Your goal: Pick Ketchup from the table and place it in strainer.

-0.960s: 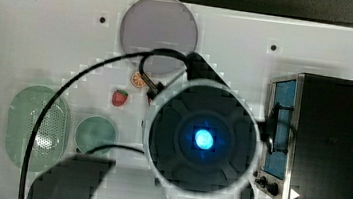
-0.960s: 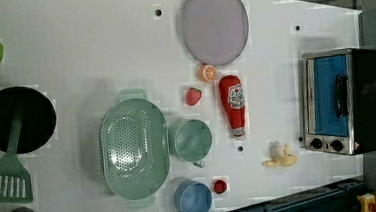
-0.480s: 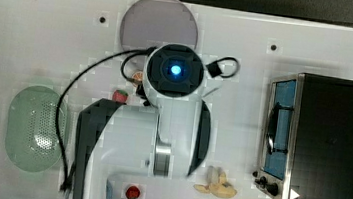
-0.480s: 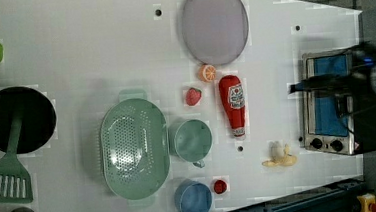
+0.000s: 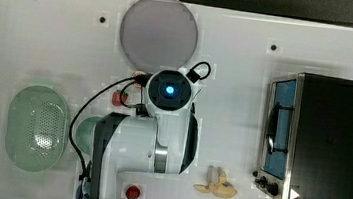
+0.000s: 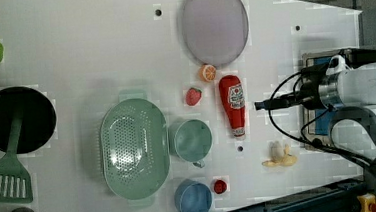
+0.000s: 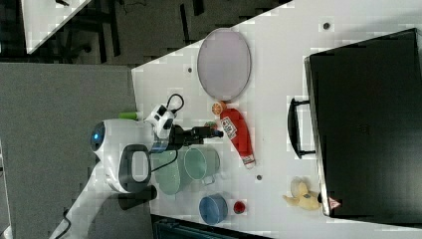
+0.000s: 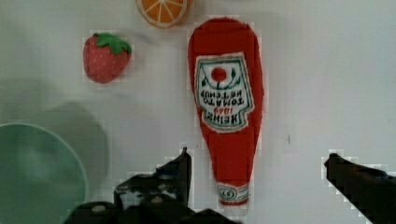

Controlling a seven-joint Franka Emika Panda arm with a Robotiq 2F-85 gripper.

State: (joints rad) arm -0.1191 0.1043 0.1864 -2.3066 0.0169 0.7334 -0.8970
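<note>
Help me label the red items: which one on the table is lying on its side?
The long red ketchup bottle with the white label, lying flat; the strawberry and small red ball are squat, roundish shapes.

The Ketchup (image 8: 227, 107) bottle looks soft and matt, with a printed label. The strainer (image 6: 135, 149) is pale green perforated plastic. The toaster oven (image 5: 329, 143) has a dark matt top and metal trim.

We read "TOMATO KETCHUP" on the white label of the Ketchup (image 8: 225, 107), seen upside down in the wrist view; its smaller print we cannot make out.
</note>
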